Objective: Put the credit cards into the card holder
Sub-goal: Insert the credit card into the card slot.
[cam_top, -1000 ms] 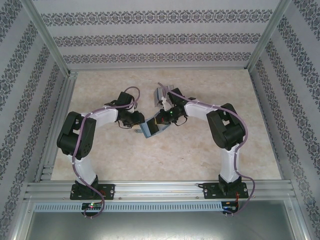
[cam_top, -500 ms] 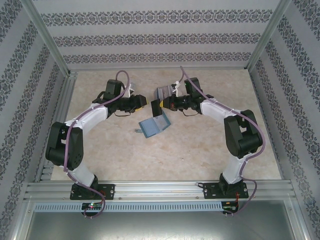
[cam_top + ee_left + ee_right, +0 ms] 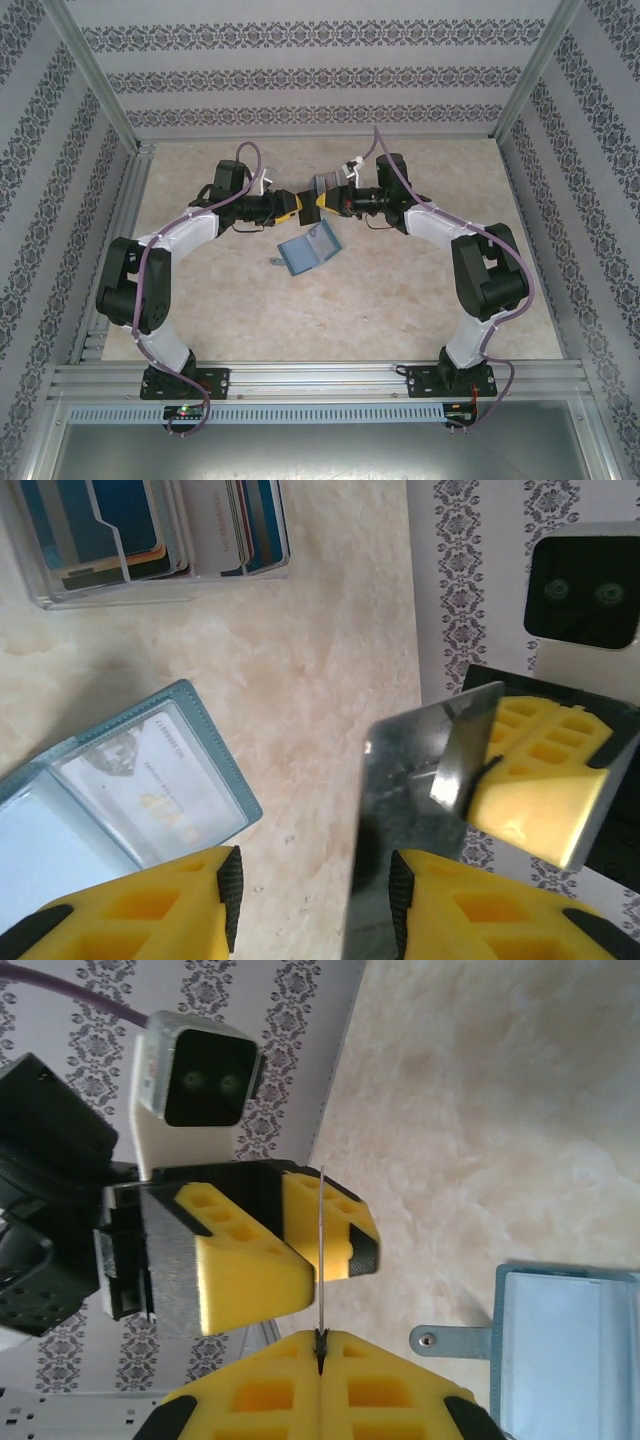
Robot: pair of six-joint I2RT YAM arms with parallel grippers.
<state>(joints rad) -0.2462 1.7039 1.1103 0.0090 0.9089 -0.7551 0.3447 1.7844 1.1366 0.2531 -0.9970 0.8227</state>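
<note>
Both arms have drawn together since a moment ago, so the grey credit card (image 3: 420,810), clenched in the right fingers (image 3: 250,1400), now stands in the gap of the released left fingers (image 3: 130,910), in the air just beyond the teal card holder (image 3: 308,250) lying open on the bench (image 3: 400,300).

My near table (image 3: 400,310) bare, card holder (image 3: 308,250) mid-table, left gripper (image 3: 297,207) and right gripper (image 3: 316,205) meeting behind it, credit card (image 3: 420,810) between.

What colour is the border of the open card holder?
The border of the card holder is teal-blue, paler grey-blue inside; clearest in the left wrist view.
</note>
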